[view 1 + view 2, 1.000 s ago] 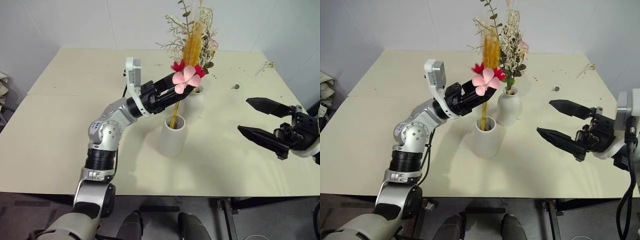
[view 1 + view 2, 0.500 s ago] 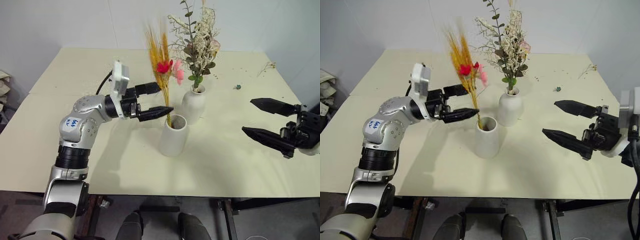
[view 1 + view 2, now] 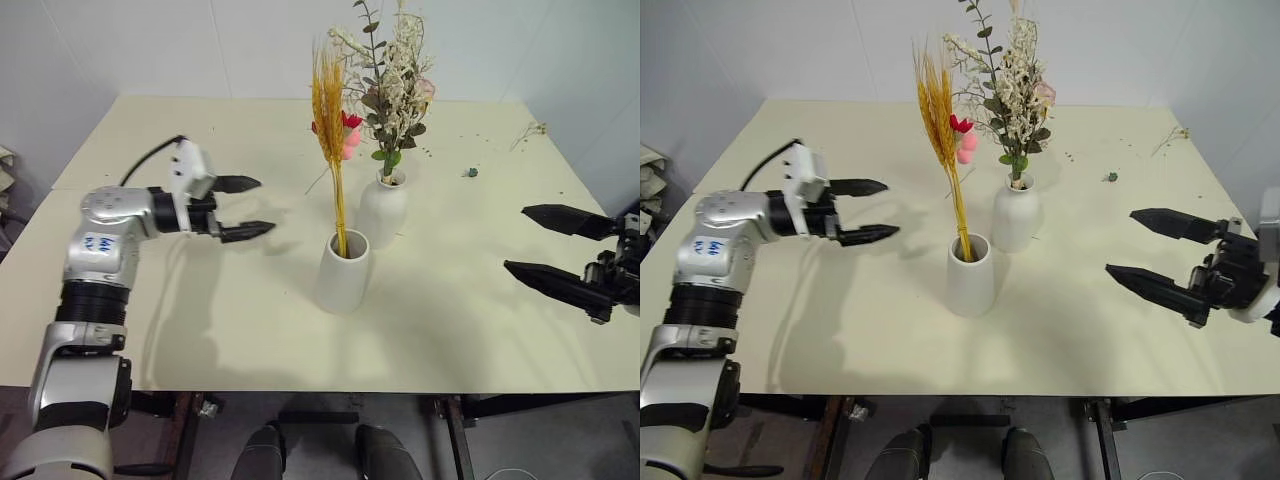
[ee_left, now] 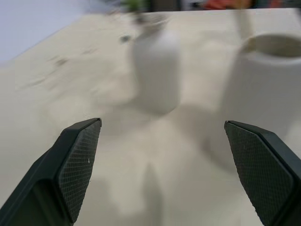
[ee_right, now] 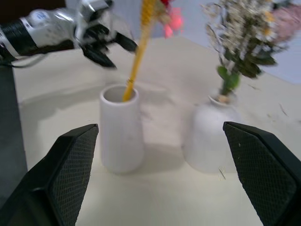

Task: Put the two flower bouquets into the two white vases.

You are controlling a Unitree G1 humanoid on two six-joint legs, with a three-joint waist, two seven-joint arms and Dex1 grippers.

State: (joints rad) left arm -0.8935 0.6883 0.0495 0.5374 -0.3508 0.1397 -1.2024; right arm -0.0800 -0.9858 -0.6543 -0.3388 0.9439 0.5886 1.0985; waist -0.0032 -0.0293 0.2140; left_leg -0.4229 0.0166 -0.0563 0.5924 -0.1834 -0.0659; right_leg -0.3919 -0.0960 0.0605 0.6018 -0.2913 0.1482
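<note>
The tapered white vase (image 3: 342, 272) stands mid-table with the yellow wheat-stalk bundle (image 3: 330, 100) upright in it, its red-pink flowers (image 3: 346, 134) near the top. Just behind it, the rounded white vase (image 3: 385, 210) holds the bushy white-green bunch (image 3: 395, 70). My left gripper (image 3: 265, 205) hovers open and empty, well to the left of both vases, pointing toward them. My right gripper (image 3: 516, 239) is open and empty at the right side of the table, apart from the vases. The right wrist view shows both vases (image 5: 121, 127) (image 5: 209, 136).
The cream table (image 3: 180, 300) reaches the white wall at the back. Loose dried twigs (image 3: 530, 130) and a small dark scrap (image 3: 470, 172) lie at its far right. There is bare tabletop between each gripper and the vases.
My left gripper has let go of the wheat-stalk bundle and drawn away to the left. The bundle now stands upright in the tapered vase. My right gripper drifted slightly to the right.
</note>
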